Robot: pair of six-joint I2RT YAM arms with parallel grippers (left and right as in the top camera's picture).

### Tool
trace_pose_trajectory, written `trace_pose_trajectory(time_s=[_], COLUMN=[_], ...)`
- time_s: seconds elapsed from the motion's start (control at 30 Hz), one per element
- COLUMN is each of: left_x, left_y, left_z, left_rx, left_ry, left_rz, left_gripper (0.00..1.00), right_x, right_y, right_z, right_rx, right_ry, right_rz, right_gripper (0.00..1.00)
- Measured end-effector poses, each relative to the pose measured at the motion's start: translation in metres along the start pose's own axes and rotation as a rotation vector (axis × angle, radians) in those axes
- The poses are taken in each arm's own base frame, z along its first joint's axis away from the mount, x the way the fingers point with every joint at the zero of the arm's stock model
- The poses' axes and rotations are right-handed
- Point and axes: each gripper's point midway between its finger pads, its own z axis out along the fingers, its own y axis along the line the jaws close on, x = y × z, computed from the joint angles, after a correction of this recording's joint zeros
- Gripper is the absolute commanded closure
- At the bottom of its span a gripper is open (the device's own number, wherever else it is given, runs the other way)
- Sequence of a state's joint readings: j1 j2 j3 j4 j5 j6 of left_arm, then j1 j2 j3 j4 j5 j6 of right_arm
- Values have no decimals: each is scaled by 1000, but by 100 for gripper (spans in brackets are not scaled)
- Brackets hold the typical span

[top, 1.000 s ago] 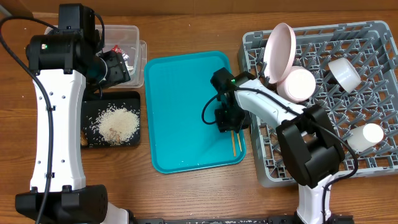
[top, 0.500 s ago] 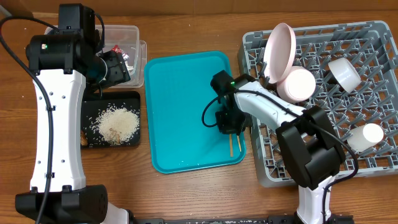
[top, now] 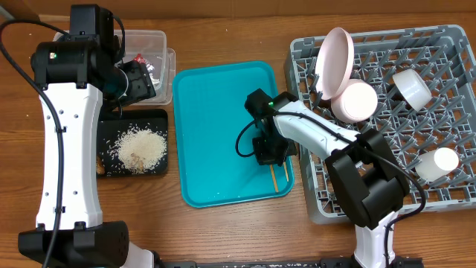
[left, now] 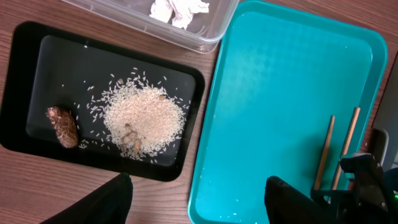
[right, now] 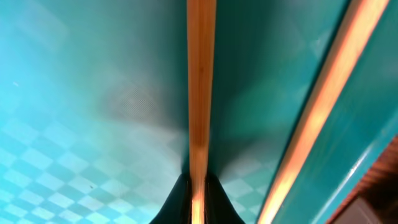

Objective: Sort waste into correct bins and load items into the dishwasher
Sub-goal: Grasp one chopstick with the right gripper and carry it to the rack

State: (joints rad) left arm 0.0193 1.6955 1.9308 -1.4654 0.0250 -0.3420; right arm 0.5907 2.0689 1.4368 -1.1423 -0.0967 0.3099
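My right gripper point(top: 269, 152) is low over the teal serving tray point(top: 216, 112), shut on one wooden chopstick point(right: 200, 81); its jaws point(right: 198, 180) pinch the stick. The second chopstick point(right: 323, 99) lies beside it along the tray's right rim. Both chopsticks' ends point(top: 274, 177) poke out below the gripper in the overhead view. My left gripper point(left: 199, 193) is open and empty, held high above the black tray point(top: 160, 115), which holds loose rice point(top: 140, 147) and a brown scrap point(left: 63, 126). The clear tub point(top: 160, 45) holds the red wrapper point(top: 145, 63) and white tissue point(left: 177, 9).
The grey dish rack point(top: 446, 45) stands at the right with a plate point(top: 335, 63) on edge, two bowls point(top: 357, 100) point(top: 411, 86) and a cup point(top: 437, 164). The teal tray lies between the bins and the rack, with a few rice grains on it.
My right gripper has shifted slightly left and toward the front on the teal tray, and the chopstick ends below it shifted left with it. The left arm has not moved.
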Motion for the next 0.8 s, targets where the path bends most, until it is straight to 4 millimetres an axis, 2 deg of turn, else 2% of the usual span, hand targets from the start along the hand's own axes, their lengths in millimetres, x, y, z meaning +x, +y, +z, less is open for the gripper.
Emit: trace_pose_trajectory(time_s=[0.1,0.17,0.27,0.33,0.43,0.5,0.57,0.67,0.8], left_x=[0,0,0,0,0,0,0,0,0], left_y=[0,0,0,0,0,0,0,0,0], left_z=[0,0,0,0,0,0,0,0,0], left_rx=[0,0,0,0,0,0,0,0,0], left_ry=[0,0,0,0,0,0,0,0,0], left_rz=[0,0,0,0,0,0,0,0,0], left_gripper=[30,30,30,30,30,30,30,30,30], right_x=[6,5,-4,-7,-3,3,10,15,20], right_y=[-3,-3,-4,-10,-32,-51,-70,-91,-100], right_z=[-7,-19,-59,-94,-138,-156,-160,-155,-142], right_rx=[9,-1,-40,-70,-83,-75,-57,-31,-13], right_ry=[22,1,-96,-184,-288,-317,-304,-257,-215], right_rz=[6,6,1,8,47,80,109,129,106], right_gripper=[96,96,96,96,96,96,96,96,96])
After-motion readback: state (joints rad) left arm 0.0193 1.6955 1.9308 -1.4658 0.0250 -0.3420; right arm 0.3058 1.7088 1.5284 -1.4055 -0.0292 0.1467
